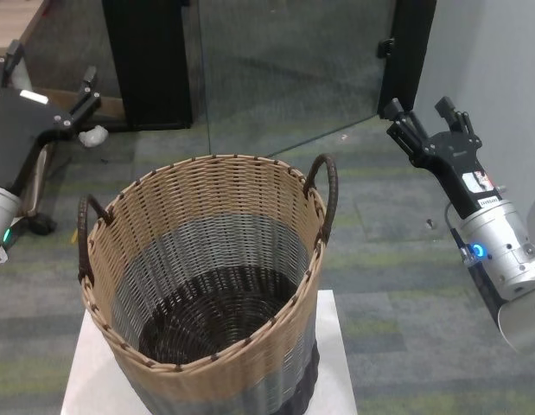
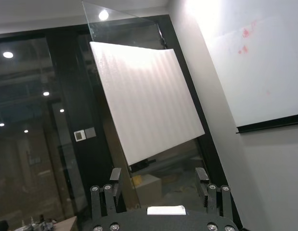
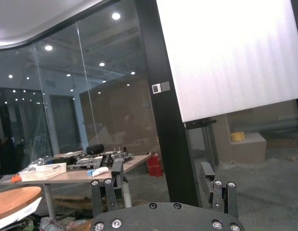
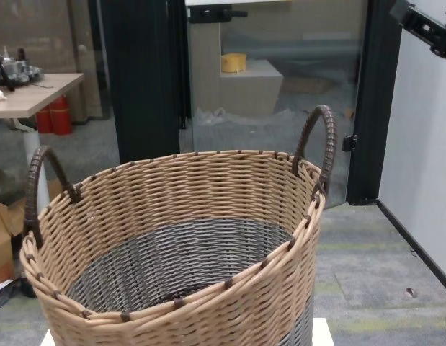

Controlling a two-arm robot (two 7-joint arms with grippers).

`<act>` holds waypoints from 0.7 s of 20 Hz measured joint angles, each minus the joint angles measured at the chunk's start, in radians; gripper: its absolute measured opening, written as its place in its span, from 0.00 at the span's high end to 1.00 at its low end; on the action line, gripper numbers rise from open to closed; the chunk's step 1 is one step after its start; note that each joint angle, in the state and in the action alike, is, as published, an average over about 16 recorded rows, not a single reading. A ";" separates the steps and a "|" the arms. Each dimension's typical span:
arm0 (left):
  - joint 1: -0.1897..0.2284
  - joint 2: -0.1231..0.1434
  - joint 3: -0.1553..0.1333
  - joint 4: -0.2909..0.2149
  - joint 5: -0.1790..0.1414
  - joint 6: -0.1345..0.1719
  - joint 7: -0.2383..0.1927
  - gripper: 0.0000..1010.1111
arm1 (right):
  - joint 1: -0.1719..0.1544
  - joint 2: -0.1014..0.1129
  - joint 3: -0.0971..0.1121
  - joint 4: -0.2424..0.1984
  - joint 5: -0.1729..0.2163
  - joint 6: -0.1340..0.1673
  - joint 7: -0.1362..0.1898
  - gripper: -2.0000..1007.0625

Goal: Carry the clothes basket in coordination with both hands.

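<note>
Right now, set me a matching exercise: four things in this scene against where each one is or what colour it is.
Things:
1. left gripper
2. right gripper
3. clothes basket
4. basket handles

Descriptions:
A. dark brown loops standing up from the rim
B. on the white stand, empty inside
C. raised in the air, clear of the basket on the robot's right
D. raised in the air, clear of the basket on the robot's left

Pairs: 1-D, 2-C, 3-B, 4-A
</note>
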 joint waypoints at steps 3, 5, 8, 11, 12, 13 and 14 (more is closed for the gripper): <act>0.000 0.001 0.000 0.001 -0.005 0.005 -0.002 0.01 | 0.001 0.001 -0.001 0.001 -0.002 0.001 0.000 0.01; 0.001 0.001 0.001 0.001 -0.007 0.008 -0.003 0.01 | 0.001 0.001 -0.002 0.002 -0.003 0.002 0.000 0.01; 0.001 0.001 0.001 0.002 -0.010 0.011 -0.004 0.01 | 0.001 0.001 -0.002 0.002 -0.004 0.002 0.001 0.01; 0.001 0.002 0.001 0.002 -0.013 0.014 -0.005 0.01 | 0.002 0.002 -0.003 0.003 -0.005 0.003 0.001 0.01; 0.001 0.002 0.001 0.002 -0.013 0.014 -0.005 0.01 | 0.002 0.002 -0.003 0.003 -0.005 0.003 0.001 0.01; 0.001 0.002 0.001 0.003 -0.014 0.015 -0.006 0.01 | 0.002 0.002 -0.003 0.003 -0.005 0.003 0.001 0.01; 0.001 0.002 0.001 0.003 -0.015 0.016 -0.006 0.01 | 0.002 0.002 -0.003 0.003 -0.005 0.003 0.001 0.01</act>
